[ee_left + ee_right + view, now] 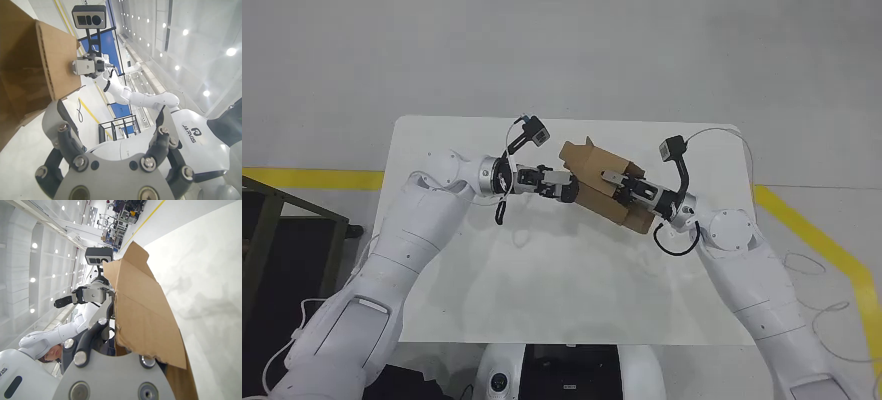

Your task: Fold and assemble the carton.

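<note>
I see the half-opened carton [590,170] over the far middle of the table [542,290], my right gripper [614,180] clamped on one wall, my left gripper [113,115] spread wide just beside its other end

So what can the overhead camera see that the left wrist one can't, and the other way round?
Top view: the whole white table laid out from above, and the left arm along its full length. Left wrist view: the ceiling lights and, up close, the corrugated cut edge of the carton. Both: the carton itself, the right claw clamped on one of its walls, and the left claw open beside it.
</note>
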You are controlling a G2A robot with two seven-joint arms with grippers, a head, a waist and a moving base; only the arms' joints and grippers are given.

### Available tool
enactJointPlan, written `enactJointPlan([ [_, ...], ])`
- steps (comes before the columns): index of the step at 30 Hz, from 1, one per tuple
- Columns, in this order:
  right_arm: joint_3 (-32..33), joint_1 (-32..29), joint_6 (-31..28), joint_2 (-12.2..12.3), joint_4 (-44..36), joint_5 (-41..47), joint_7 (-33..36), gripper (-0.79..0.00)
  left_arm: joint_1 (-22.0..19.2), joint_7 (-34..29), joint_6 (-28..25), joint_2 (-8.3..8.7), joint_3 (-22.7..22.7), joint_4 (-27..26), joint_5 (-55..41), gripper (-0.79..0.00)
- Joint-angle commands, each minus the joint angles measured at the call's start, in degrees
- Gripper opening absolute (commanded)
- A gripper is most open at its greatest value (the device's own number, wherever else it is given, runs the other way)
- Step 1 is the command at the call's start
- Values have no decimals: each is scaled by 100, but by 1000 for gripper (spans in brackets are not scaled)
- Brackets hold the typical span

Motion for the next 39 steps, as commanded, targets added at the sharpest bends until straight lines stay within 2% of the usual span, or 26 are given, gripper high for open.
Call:
enactJointPlan([
  [1,-3,1,-2,-2,2,12,40,-785,-1,14,-2,4,-27,6,2,0],
  [17,166,65,23,20,210,-91,96,-785,95,-202,20,40,-214,-210,-206,0],
  [22,294,148,134,70,384,-54,570,-785,210,-196,14,147,-623,-290,-291,0],
  [28,377,129,177,110,379,304,1199,-785,306,50,-120,257,-994,-82,39,0],
  [32,321,101,189,108,304,546,1525,-785,313,137,-100,244,-918,38,111,0],
  [39,168,154,192,75,263,785,1733,-785,195,82,-53,128,-502,122,71,0],
])
